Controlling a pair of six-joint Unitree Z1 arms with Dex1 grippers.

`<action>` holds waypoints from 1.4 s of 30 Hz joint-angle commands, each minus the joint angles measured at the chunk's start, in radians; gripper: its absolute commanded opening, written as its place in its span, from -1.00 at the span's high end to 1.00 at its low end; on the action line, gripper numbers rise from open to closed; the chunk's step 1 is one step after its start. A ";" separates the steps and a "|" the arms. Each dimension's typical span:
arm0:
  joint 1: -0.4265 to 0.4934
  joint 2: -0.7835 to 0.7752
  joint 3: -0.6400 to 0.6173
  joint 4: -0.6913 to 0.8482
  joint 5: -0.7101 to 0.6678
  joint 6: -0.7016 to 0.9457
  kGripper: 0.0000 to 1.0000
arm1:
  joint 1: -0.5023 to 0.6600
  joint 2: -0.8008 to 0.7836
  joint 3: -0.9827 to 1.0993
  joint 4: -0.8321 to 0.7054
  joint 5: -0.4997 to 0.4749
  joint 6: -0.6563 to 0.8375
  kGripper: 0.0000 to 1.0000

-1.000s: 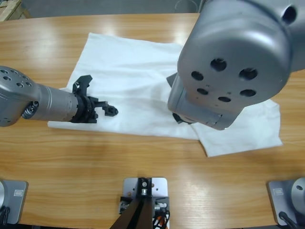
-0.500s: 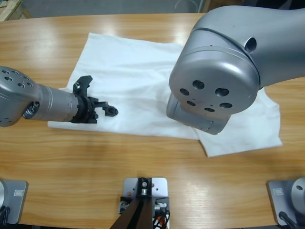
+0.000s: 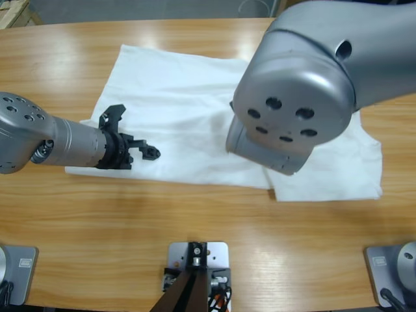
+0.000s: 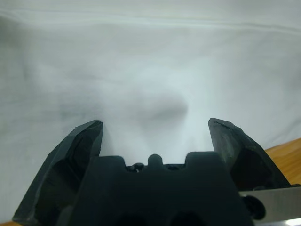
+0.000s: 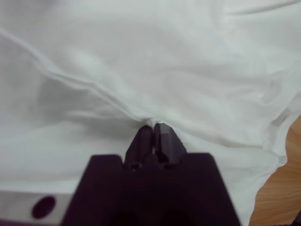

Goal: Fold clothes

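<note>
one white t-shirt [image 3: 182,110] lies spread across the wooden table [image 3: 195,214], two arms over it. left gripper [image 4: 155,129] hovers above the cloth, jaws wide apart. right gripper [image 5: 154,128] is pinched tight on a fold of the shirt.

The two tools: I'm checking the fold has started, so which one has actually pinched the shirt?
The right tool: its jaws are shut on a ridge of the white T-shirt. The left tool is spread wide over flat fabric, gripping nothing.
</note>
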 commanded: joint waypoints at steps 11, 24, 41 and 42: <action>0.009 0.038 0.024 0.001 -0.014 -0.012 -0.75 | -0.074 0.117 -0.135 0.152 -0.015 -0.026 0.36; 0.007 -0.079 0.041 0.138 0.089 0.054 -0.74 | -0.162 -0.412 0.056 0.129 0.138 0.117 -0.18; 0.011 -0.013 -0.062 0.282 0.198 0.085 -0.60 | -0.357 -0.349 0.537 -0.157 0.265 0.455 1.00; 0.011 -0.003 -0.066 0.282 0.198 0.087 -0.60 | -0.367 -0.338 0.557 -0.184 0.274 0.455 1.00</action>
